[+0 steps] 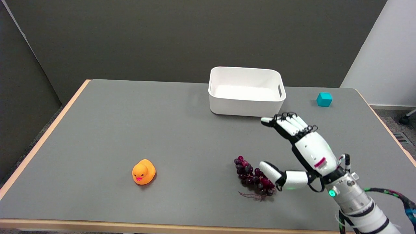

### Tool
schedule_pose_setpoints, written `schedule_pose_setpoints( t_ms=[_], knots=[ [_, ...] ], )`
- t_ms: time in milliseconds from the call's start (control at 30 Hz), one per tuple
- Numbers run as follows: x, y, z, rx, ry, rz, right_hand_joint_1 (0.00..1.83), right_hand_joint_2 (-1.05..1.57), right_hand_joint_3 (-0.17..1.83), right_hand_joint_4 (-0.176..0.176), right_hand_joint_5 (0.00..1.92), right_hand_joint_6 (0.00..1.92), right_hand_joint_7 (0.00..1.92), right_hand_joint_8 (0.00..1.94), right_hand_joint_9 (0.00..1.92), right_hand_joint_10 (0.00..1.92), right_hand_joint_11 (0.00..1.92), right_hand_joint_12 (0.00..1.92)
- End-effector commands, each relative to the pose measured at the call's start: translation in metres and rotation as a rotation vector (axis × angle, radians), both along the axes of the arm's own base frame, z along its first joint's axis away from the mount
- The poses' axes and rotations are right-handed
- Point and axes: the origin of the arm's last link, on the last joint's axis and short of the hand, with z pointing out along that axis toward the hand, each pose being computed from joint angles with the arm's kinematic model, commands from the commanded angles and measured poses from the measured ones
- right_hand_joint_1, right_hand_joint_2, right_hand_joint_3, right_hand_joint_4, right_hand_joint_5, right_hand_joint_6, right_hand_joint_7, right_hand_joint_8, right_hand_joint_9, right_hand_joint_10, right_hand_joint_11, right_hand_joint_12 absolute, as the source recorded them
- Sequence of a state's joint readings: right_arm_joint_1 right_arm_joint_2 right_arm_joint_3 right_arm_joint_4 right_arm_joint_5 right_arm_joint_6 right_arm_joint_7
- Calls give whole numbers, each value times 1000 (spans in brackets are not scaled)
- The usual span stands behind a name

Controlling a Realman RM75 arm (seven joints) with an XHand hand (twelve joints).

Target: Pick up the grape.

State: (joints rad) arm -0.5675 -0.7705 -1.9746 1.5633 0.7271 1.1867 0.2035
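A bunch of dark purple grapes [252, 177] lies on the grey table [136, 130], near the front, right of centre. My right hand [304, 148] hovers just to the right of the bunch, open, fingers stretched toward the far left and thumb spread low. The thumb tip [268, 169] is at the bunch's right edge; whether it touches the grapes I cannot tell. Nothing is held in the hand.
A white bin [246, 105] stands at the back, just beyond the fingertips. A teal cube [324, 99] sits at the far right. An orange rubber duck [143, 172] is at the front left. The table's front edge runs close below the grapes.
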Motion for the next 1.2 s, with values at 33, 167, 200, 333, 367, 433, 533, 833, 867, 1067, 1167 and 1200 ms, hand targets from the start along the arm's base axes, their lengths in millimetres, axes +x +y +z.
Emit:
schedule_pose_setpoints(
  t_ms=[33, 167, 200, 333, 367, 433, 533, 833, 867, 1067, 1167, 1200],
  knots=[
    [-45, 41, -8, -7, 20, -55, 324, 626, 785, -87, 263, 494, 337, 435, 178, 848, 73, 1279],
    [-49, 40, -5, -15, 19, -64, 323, 626, 784, -89, 263, 494, 336, 436, 175, 846, 71, 1277],
    [-49, 40, -5, -18, 19, -68, 323, 626, 784, -89, 263, 494, 336, 436, 175, 845, 71, 1276],
    [-58, 34, 0, -42, 28, -113, 324, 626, 784, -90, 263, 495, 336, 436, 175, 846, 71, 1276],
    [-60, 32, 0, -43, 30, -120, 325, 625, 784, -90, 263, 495, 336, 436, 175, 846, 71, 1276],
    [-64, 25, -2, -40, 34, -134, 327, 625, 784, -90, 262, 494, 336, 436, 175, 846, 72, 1276],
    [-70, 16, -3, -38, 40, -155, 339, 626, 785, -90, 255, 484, 334, 436, 172, 845, 71, 1276],
    [-89, -6, 6, -99, 50, -222, 352, 625, 787, -89, 243, 464, 328, 436, 166, 844, 67, 1273],
    [-90, -8, 5, -99, 49, -224, 353, 625, 787, -88, 241, 463, 328, 436, 166, 843, 67, 1273],
    [-91, -8, 1, -97, 35, -226, 362, 629, 788, -88, 237, 456, 325, 437, 162, 842, 66, 1272],
    [-96, -8, -2, -102, 29, -249, 370, 630, 790, -88, 234, 453, 325, 438, 162, 842, 67, 1272],
    [-99, -7, -4, -104, 19, -264, 375, 631, 790, -89, 233, 452, 325, 439, 162, 843, 67, 1273]
  ],
)
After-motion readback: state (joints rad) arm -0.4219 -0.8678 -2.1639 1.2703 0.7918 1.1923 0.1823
